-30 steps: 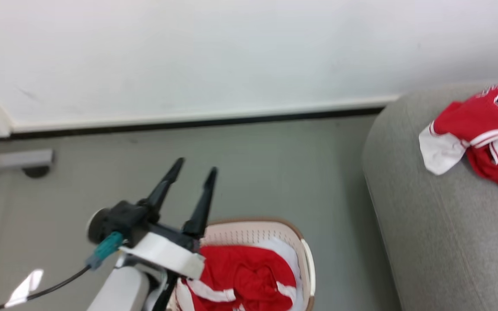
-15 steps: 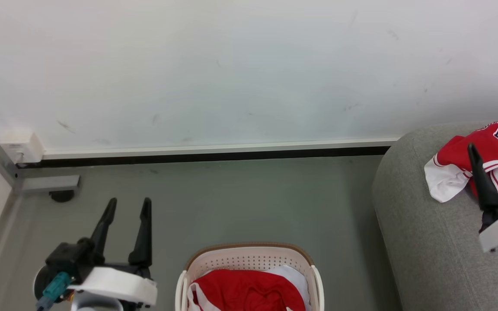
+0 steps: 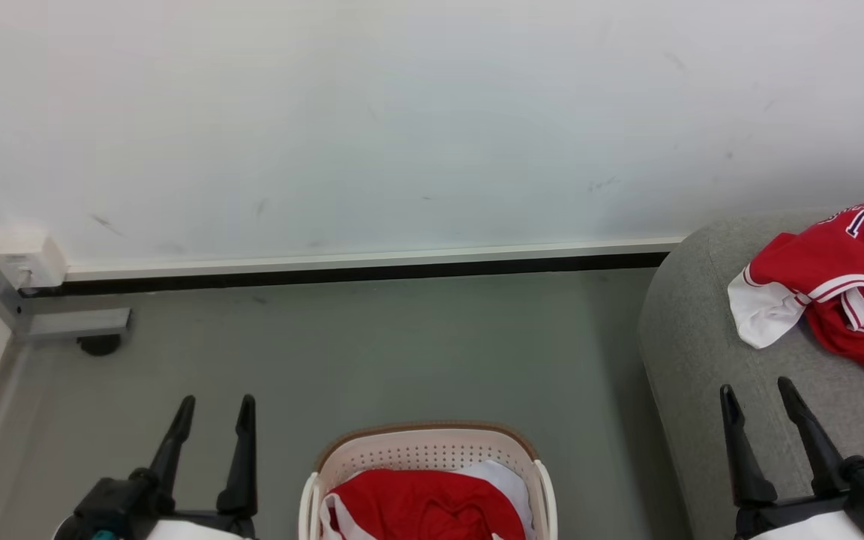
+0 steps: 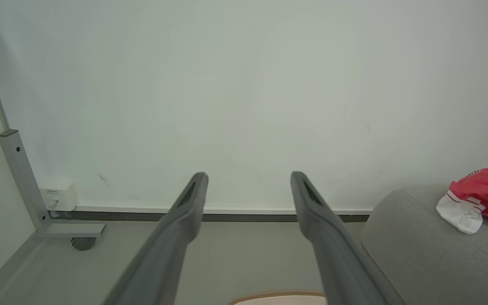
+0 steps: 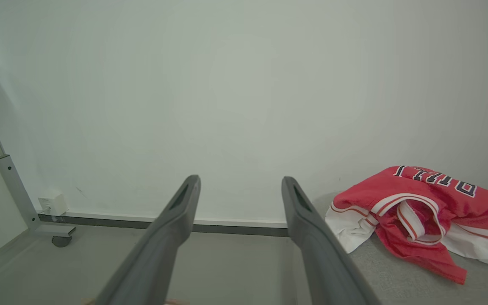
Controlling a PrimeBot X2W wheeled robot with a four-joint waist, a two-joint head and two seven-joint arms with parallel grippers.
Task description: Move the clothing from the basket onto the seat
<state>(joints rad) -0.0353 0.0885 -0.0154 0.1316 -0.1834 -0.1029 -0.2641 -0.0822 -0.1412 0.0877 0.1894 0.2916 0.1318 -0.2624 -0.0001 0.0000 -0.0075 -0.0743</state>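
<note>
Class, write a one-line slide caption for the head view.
Mid-task: left gripper and right gripper open; jersey on seat; clothing in basket.

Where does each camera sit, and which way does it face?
Head view: head-mounted, looking down at basket, seat; left claw lower left, right claw lower right.
Left wrist view: left wrist, facing the wall along the open left claw.
Right wrist view: right wrist, facing the wall along the open right claw.
Shared: all show the jersey on the seat.

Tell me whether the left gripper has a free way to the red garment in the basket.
Likely yes: the left gripper, open and empty, sits beside the basket, and nothing covers the red garment inside.
</note>
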